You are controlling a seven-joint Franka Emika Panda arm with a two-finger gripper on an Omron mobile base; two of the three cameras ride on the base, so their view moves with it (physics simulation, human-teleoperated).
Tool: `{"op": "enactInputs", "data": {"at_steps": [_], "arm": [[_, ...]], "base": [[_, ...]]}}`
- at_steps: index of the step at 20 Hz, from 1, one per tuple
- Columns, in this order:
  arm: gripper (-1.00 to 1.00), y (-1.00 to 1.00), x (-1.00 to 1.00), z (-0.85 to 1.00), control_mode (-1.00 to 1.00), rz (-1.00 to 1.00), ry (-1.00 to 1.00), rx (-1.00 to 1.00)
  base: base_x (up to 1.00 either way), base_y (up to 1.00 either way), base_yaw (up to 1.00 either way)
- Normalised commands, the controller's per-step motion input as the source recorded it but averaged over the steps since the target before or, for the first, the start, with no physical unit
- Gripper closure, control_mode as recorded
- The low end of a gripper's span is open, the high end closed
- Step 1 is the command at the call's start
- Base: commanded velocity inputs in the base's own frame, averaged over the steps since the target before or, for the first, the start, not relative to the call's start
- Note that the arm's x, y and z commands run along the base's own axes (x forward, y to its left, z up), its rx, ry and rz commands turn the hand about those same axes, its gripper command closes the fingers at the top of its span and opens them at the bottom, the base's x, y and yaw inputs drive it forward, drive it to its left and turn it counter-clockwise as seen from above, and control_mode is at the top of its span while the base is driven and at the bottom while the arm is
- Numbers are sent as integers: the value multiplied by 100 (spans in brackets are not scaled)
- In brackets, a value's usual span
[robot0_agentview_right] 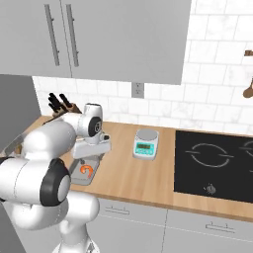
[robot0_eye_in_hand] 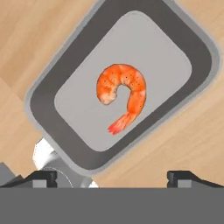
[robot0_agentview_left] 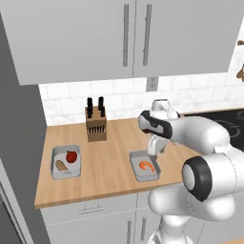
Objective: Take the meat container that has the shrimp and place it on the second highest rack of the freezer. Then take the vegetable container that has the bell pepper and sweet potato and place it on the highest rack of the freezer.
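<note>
Gripper (robot0_eye_in_hand: 112, 177) hangs open above grey meat container (robot0_eye_in_hand: 57, 131) holding curled orange shrimp (robot0_eye_in_hand: 122, 94).

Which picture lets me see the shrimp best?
The hand view: the shrimp is big and clear there, curled in its grey tray. The left base view shows it small beside the arm, and the right base view shows just a small orange curl.
</note>
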Motion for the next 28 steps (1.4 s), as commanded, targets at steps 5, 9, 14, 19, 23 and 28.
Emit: {"op": "enactInputs", "data": {"at_steps": [5,9,14,19,23,28], "arm": [[-100,0,2,-33,-100,0,6,0],[-100,-1,-13,-14,-100,-27,0,0],[-100,1,-5,-12,-100,-64,0,0],[-100,4,0,-11,-100,-63,1,-2],[-100,0,0,-29,-100,-32,10,-27],[-100,0,-8,-4,-100,-6,9,-15]], "base": [[0,0,0],[0,0,0],[0,0,0],[0,0,0],[0,0,0],[0,0,0]]}}
